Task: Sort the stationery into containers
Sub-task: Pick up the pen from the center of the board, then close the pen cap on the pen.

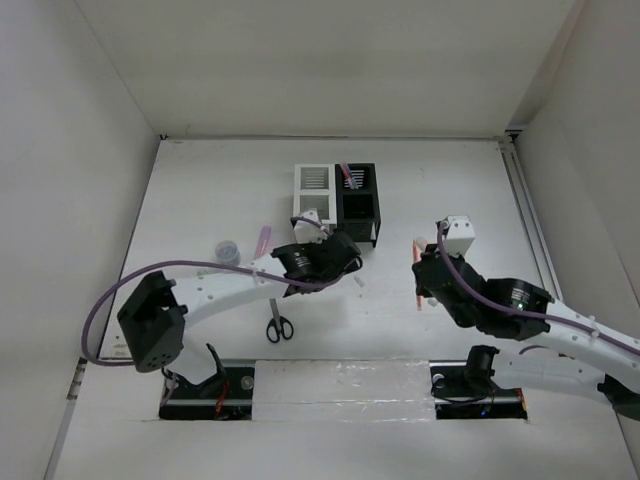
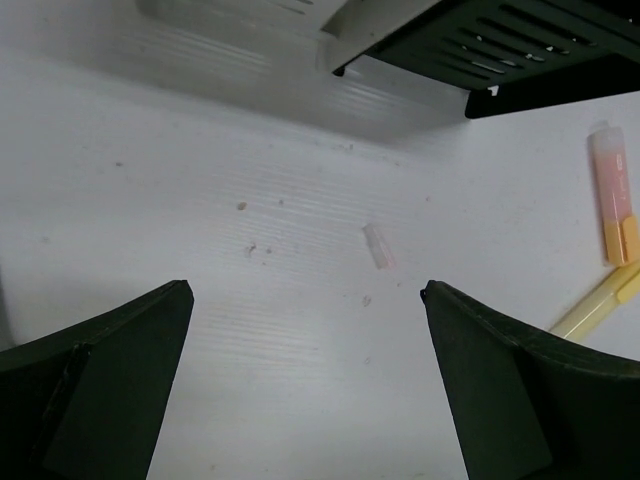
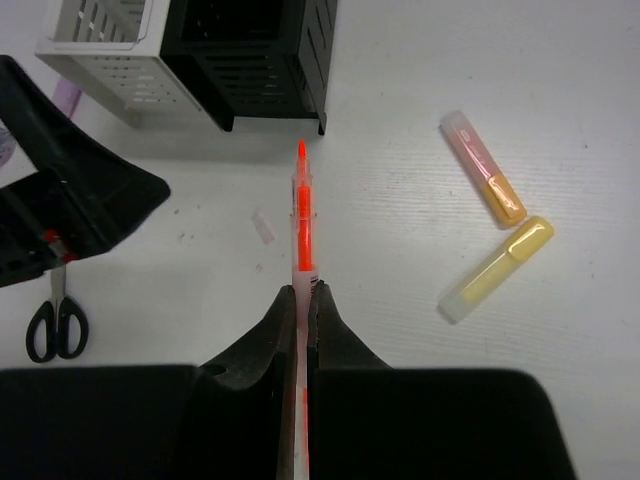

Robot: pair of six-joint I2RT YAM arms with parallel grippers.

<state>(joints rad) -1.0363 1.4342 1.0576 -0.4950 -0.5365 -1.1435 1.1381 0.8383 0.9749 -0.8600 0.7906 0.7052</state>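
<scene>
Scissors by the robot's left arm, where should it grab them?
Probably from straight above, pinching the scissors across the closed blades just past the black handles. They lie flat and shut, so that neck is slim, while the handle loops are too wide.

Wide-apart left gripper (image 2: pixel 305 295); right gripper (image 3: pixel 303 290) tight around red pen (image 3: pixel 303 205)

White organizer (image 3: pixel 100 50) and black organizer (image 3: pixel 262 60), both slatted; red-orange pen (image 3: pixel 302 215); orange highlighter (image 3: pixel 483 180); yellow highlighter (image 3: pixel 497 268); black-handled scissors (image 3: pixel 55 322).
</scene>
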